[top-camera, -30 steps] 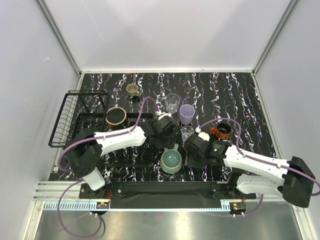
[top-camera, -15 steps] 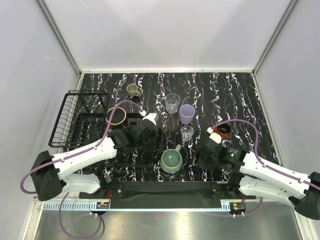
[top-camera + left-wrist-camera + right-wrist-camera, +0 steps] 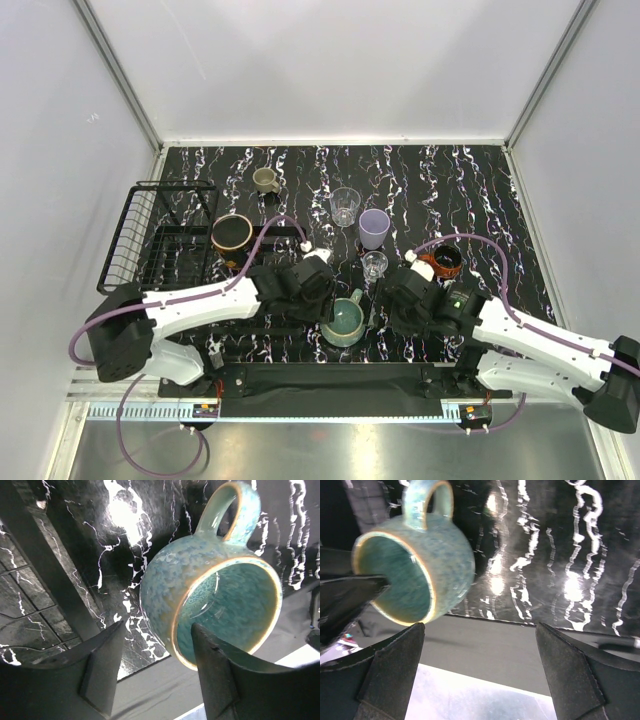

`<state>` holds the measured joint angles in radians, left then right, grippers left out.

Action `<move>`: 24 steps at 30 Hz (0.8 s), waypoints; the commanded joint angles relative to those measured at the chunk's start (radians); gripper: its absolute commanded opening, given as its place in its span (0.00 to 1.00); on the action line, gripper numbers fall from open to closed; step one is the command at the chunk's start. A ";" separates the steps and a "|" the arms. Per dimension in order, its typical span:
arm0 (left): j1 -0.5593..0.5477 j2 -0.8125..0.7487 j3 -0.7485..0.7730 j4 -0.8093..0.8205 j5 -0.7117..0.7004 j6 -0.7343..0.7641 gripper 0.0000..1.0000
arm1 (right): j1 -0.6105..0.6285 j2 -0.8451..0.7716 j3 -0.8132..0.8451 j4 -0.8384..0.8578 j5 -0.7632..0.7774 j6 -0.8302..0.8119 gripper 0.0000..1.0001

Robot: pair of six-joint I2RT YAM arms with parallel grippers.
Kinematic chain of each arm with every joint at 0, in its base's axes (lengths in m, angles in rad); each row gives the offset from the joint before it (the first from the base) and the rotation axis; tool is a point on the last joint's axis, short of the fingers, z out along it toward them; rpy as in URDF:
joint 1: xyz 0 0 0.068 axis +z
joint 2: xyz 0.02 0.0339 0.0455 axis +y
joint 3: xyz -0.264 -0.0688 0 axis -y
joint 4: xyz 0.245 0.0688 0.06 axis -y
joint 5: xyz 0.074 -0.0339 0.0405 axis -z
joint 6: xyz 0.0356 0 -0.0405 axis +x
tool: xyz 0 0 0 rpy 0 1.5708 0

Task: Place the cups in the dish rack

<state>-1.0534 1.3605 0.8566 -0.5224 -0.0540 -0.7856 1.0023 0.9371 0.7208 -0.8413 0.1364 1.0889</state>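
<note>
A teal glazed mug (image 3: 344,322) (image 3: 215,587) (image 3: 415,565) stands near the table's front edge. My left gripper (image 3: 328,304) (image 3: 160,675) is open around its near wall. One finger (image 3: 225,680) reaches over the mouth, the other (image 3: 102,670) stands off the outside with a gap. My right gripper (image 3: 390,308) (image 3: 480,680) is wide open just right of the mug, holding nothing. A red cup (image 3: 445,262), lavender cup (image 3: 374,228), two clear glasses (image 3: 345,205) (image 3: 374,264) and an olive mug (image 3: 265,180) stand on the table. A dark copper-rimmed mug (image 3: 231,233) sits at the far edge of the dish rack (image 3: 150,215).
The rack's flat black tray (image 3: 185,262) lies under my left arm, its edge (image 3: 45,570) showing in the left wrist view. White walls close in the marbled black table on three sides. A black strip (image 3: 510,645) runs along the front edge.
My left arm swung from beside the lavender cup back to the teal mug. The right gripper opened wide and shifted slightly away from the mug.
</note>
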 commanded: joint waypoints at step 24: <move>-0.079 0.054 0.114 0.013 -0.203 0.123 0.00 | 0.009 -0.041 0.091 -0.105 0.035 0.020 1.00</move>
<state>-1.1275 1.5066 0.9268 -0.5468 -0.1730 -0.6987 1.0023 0.9257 0.7536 -0.9096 0.1646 1.1038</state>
